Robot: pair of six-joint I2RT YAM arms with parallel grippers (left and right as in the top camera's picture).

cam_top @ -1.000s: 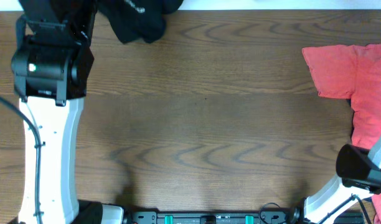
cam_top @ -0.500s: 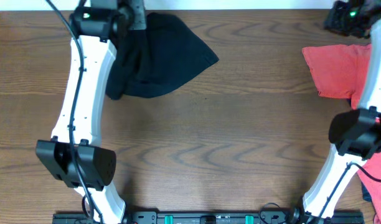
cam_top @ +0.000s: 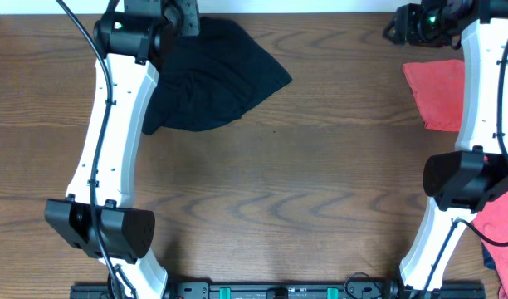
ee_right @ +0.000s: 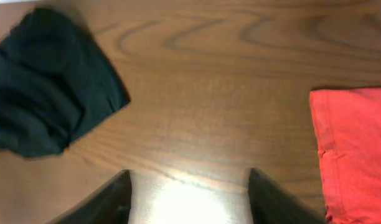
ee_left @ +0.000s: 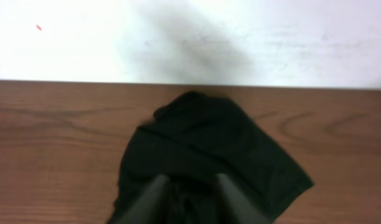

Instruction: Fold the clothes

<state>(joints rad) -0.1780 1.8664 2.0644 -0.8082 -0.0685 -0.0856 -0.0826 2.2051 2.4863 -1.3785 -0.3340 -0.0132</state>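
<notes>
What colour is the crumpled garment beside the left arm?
Plain black, no visible pattern; the soft fabric garment shows best in the overhead view.

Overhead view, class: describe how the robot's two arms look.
The left arm and right arm have white links joined by black housings. A thin black cable runs along the left one. A small green light shows near each wrist end.

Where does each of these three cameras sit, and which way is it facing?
Overhead: above the table, looking straight down; left arm and right arm show.
Left wrist: on the left arm, facing the table's far edge; the left gripper sits over the black garment.
Right wrist: on the right arm, looking down at the table; the open right gripper shows.
Shared: overhead and right wrist both show the black garment and red T-shirt.
</notes>
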